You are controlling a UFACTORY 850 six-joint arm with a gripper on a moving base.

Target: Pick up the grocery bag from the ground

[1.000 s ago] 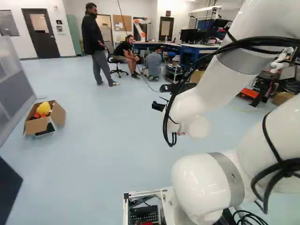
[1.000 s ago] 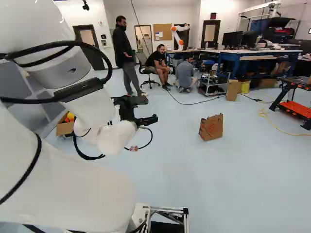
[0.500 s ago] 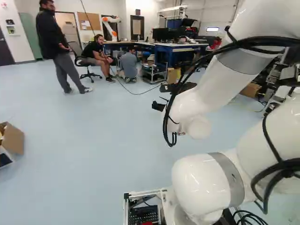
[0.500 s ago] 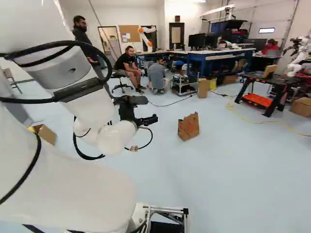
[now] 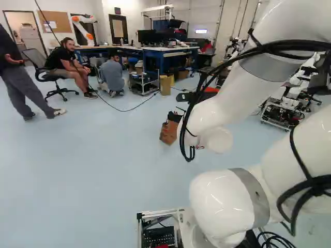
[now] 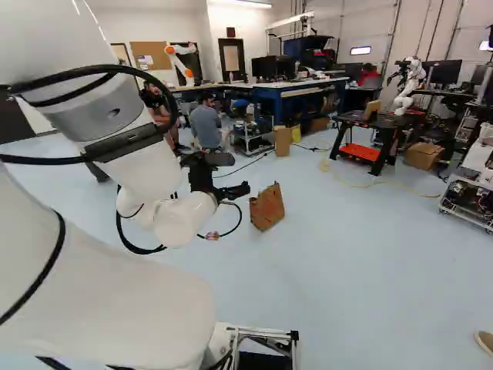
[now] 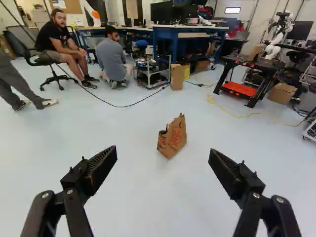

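The black hand, at the end of a white arm, is open, its two fingers spread wide apart. Seen along the hand in the wrist view, the brown paper grocery bag stands on the pale blue floor, ahead of the gap between the fingers and apart from both. The bag has reddish print on its side and an uneven top edge.

The right base view shows the whole bag, just to the right of the hand. In the left base view, the hand and arm cover part of it.

The left base view shows an office chair on wheels at its left; in the right base view the arm blocks the chair. The right base view gives a clear look at a black worktable with an orange shelf, mostly hidden behind the arm in the left base view.
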